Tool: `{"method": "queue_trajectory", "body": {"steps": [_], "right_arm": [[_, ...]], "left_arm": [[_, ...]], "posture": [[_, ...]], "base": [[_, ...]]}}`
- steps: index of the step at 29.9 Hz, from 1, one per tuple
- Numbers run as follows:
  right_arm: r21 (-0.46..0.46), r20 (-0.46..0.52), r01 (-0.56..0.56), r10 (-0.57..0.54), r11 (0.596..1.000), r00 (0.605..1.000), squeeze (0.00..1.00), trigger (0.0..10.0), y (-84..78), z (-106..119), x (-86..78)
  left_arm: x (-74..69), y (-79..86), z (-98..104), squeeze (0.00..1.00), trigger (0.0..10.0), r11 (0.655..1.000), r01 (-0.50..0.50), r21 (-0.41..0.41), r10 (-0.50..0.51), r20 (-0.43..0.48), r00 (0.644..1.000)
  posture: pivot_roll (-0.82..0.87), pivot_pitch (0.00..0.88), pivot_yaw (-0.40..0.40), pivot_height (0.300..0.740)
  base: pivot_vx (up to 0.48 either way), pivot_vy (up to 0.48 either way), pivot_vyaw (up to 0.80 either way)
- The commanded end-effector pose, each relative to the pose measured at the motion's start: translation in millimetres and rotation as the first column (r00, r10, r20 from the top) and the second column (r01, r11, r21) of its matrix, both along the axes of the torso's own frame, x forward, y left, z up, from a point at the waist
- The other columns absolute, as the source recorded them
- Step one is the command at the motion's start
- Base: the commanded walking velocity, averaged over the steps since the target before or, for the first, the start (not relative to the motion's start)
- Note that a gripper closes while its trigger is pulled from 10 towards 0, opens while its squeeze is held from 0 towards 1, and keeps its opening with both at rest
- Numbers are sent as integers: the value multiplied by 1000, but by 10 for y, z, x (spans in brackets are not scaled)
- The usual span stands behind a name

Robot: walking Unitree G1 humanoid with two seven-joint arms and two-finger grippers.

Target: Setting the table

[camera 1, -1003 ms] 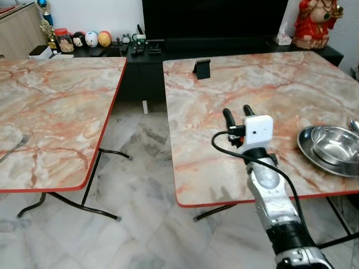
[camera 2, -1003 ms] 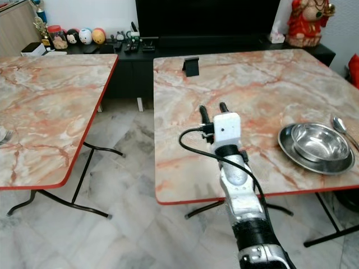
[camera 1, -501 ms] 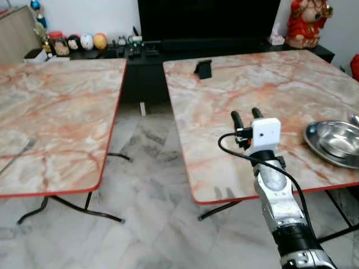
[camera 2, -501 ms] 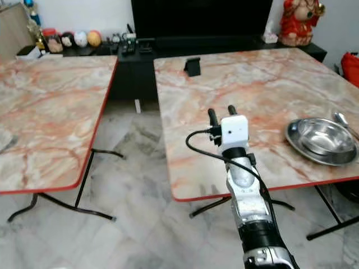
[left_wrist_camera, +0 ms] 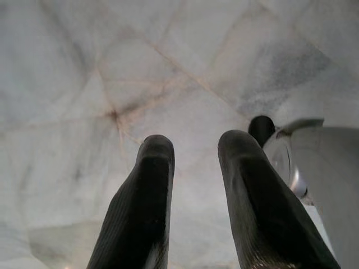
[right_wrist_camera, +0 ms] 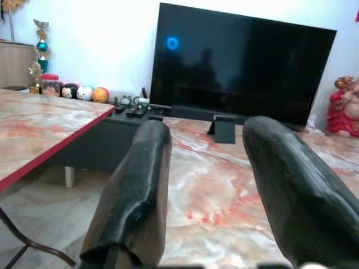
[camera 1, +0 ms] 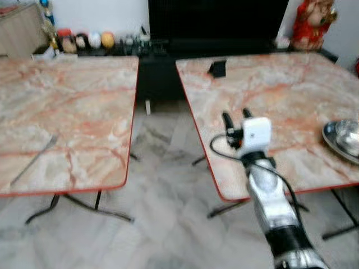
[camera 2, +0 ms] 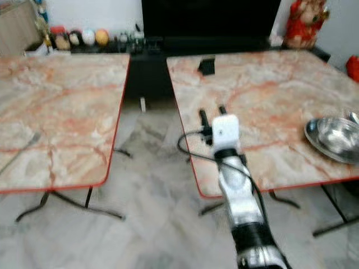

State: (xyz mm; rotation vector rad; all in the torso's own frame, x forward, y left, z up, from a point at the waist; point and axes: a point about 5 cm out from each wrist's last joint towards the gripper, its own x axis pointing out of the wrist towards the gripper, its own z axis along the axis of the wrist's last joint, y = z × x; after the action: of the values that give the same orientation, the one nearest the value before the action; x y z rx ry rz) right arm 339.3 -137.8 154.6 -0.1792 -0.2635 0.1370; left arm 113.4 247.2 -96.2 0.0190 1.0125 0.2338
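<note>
A steel bowl on a steel plate (camera 1: 343,139) sits near the right table's (camera 1: 280,95) front edge. A fork (camera 1: 33,159) lies near the front of the left table (camera 1: 67,106). My right gripper (camera 1: 235,115) is raised over the right table's near left part, open and empty, well left of the bowl. In the right wrist view its fingers (right_wrist_camera: 140,179) point across the marble top toward a small black stand (right_wrist_camera: 225,130). My left gripper (left_wrist_camera: 196,143) hangs open over the marble floor with nothing between its fingers.
A gap of tiled floor (camera 1: 162,185) runs between the two tables. Behind stand a black TV (right_wrist_camera: 241,67) on a low black cabinet (camera 1: 157,78), small figurines (camera 1: 84,40) at the back left and a red statue (camera 1: 307,25) at the back right. The head views are blurred.
The head camera has moved: both tables now sit further right in the picture, the bowl is cut by the right edge, and more of the fork shows. The right arm stays raised.
</note>
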Motion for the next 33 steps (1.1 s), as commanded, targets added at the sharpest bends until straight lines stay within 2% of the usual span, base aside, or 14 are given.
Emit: {"method": "queue_trajectory", "body": {"steps": [1, 25, 33], "right_arm": [[3, 14, 14, -14, 1000, 1000, 0, 10000, -51, 48, 15], [-6, 14, 9, -9, 1000, 1000, 0, 10000, -16, 54, 22], [11, 11, 8, -8, 1000, 1000, 0, 10000, -9, 51, 24]], "left_arm": [[-22, -21, -14, 0, 10000, 1000, 14, -3, -14, -17, 1000], [-3, -19, -9, 0, 10000, 1000, 2, -6, -2, -12, 1000], [3, -17, -7, 0, 10000, 1000, -1, -8, 1, -9, 1000]], "posture": [[-53, 0, 24, 732], [-43, 0, 16, 732], [-41, 0, 16, 732]], "base": [[0, 281, 0], [0, 279, 0], [0, 281, 309]]}}
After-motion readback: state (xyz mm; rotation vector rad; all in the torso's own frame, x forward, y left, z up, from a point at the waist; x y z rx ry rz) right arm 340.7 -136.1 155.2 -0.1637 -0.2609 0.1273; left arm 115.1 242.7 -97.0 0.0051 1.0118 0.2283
